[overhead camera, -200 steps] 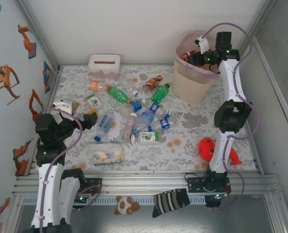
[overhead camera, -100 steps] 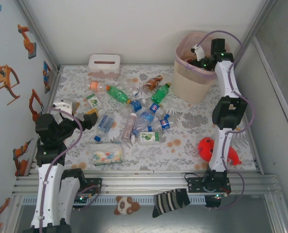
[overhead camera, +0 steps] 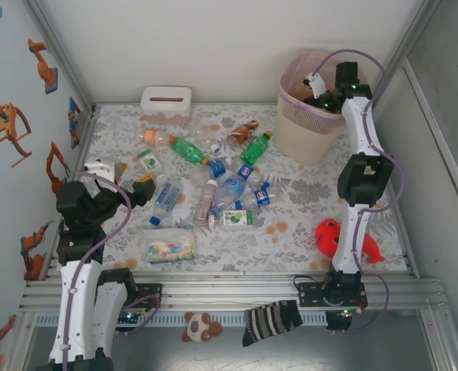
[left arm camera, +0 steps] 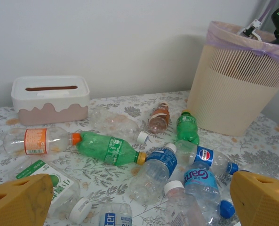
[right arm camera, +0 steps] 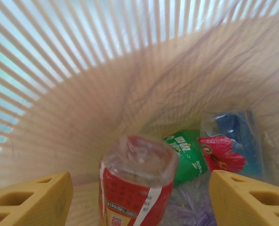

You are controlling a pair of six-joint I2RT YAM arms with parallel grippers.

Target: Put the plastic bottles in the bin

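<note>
Several plastic bottles (overhead camera: 213, 182) lie scattered across the middle of the table: green ones (left arm camera: 106, 147), clear ones with blue labels (left arm camera: 160, 167) and a brown one (left arm camera: 159, 117). The beige bin (overhead camera: 306, 135) with its pink liner stands at the far right. My right gripper (overhead camera: 315, 83) hangs inside it, open. In the right wrist view a red-labelled bottle (right arm camera: 137, 183) sits blurred between the spread yellow fingers (right arm camera: 31, 197), touching neither. Below it a green-labelled bottle (right arm camera: 188, 155) and a blue one (right arm camera: 233, 136) lie in the bin. My left gripper (overhead camera: 124, 176) stands open at the table's left, empty.
A white tissue box (overhead camera: 166, 103) sits at the back left. A flat clear packet of coloured pieces (overhead camera: 167, 246) lies near the front, and a red rounded toy (overhead camera: 330, 236) lies by the right arm. Walls close in the table on three sides.
My right gripper moved down into the bin, then opened its jaws, letting go of the red-labelled bottle. The left arm stayed still.
</note>
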